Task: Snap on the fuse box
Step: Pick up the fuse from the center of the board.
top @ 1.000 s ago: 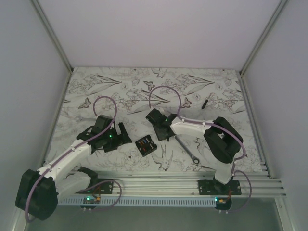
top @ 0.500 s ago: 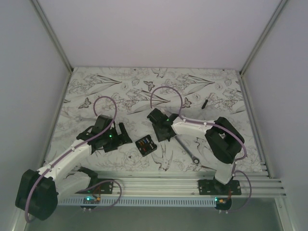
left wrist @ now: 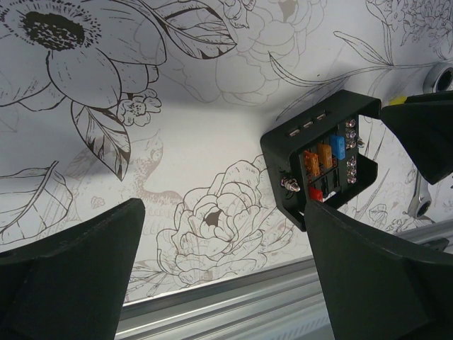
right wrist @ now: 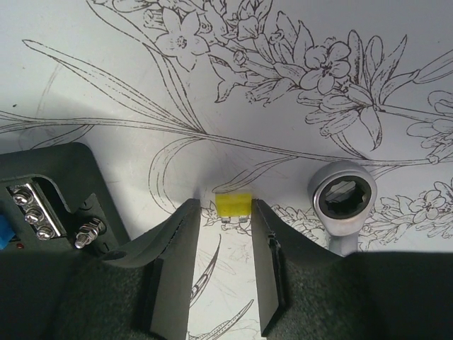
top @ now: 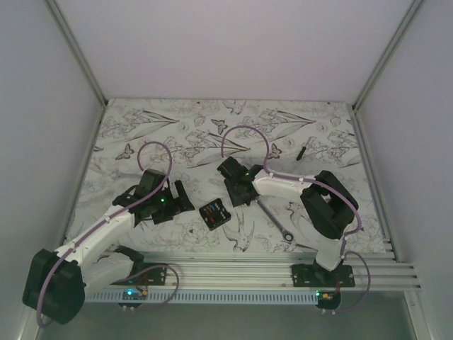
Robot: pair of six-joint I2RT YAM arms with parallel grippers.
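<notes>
The fuse box point(top: 214, 213) is a small black square box lying open on the flowered mat, with orange, blue and red fuses inside. In the left wrist view, the fuse box point(left wrist: 322, 170) is ahead and to the right of my left gripper point(left wrist: 223, 212), which is wide open and empty. My left gripper point(top: 180, 198) sits just left of the box. My right gripper point(right wrist: 223, 212) is down at the mat, jaws narrowly open around a small yellow fuse point(right wrist: 233, 205) lying between the fingertips. The right gripper point(top: 241, 198) is just right of the box, whose corner point(right wrist: 49, 205) shows at left.
A silver ratchet wrench point(top: 276, 219) lies right of the right gripper; its ring head point(right wrist: 344, 197) is close beside the right finger. A thin black stick point(top: 301, 151) lies far back right. The aluminium rail point(top: 248, 265) runs along the near edge.
The right wrist has shifted very slightly by the fuse box. The left arm and the fuse box have not moved.
</notes>
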